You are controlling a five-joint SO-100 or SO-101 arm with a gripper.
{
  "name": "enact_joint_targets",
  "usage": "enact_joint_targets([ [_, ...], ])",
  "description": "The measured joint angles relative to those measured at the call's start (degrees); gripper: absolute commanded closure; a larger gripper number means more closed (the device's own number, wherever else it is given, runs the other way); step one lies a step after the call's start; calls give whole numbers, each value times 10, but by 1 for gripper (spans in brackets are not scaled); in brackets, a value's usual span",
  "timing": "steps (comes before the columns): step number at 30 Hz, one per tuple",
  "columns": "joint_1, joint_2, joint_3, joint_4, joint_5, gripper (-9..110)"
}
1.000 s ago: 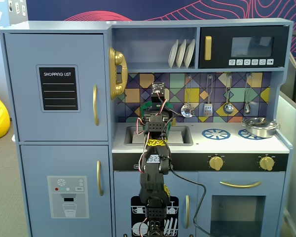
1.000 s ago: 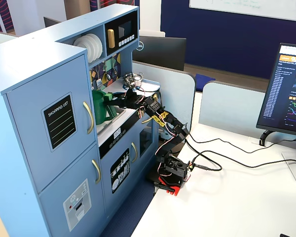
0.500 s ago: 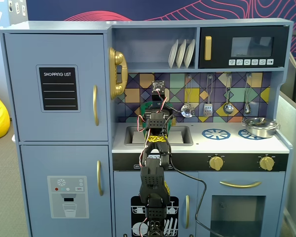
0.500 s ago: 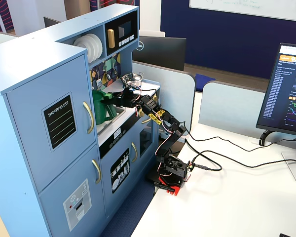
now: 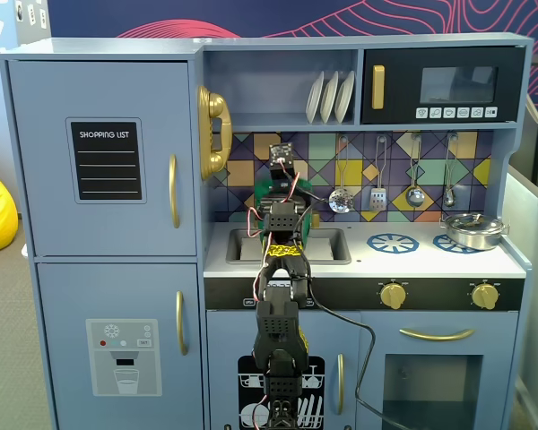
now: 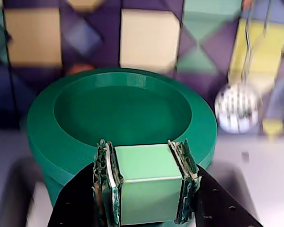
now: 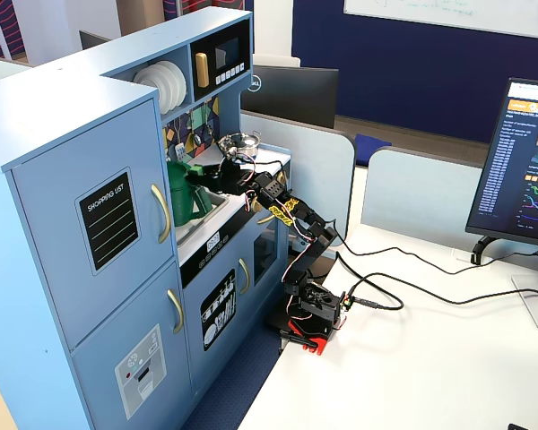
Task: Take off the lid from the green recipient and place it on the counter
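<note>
Wrist view: the tool (image 6: 149, 189) is clenched on a pale green block, evidently the tab of the lid (image 6: 123, 111), which sits at 12 o'clock from it, flat atop the green recipient (image 6: 52, 175). The lift should go straight up. One recipient, one lid, one tool, all above the sink in the desk (image 5: 430, 260).

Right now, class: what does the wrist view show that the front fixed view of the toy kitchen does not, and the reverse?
Only the wrist view shows the gripper with its fingers shut on the pale tab of the lid, which sits on the recipient.

Only the fixed view shows the pot on the counter, and the plates.

Both show the tiled backsplash and a hanging strainer.
</note>
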Motion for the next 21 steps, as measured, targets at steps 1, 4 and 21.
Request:
enact_joint_targets([
  [1, -1, 0, -8, -4, -1, 101],
  [4, -4, 0, -21, -9, -5, 101],
  [21, 252, 0, -2, -35, 13, 101],
])
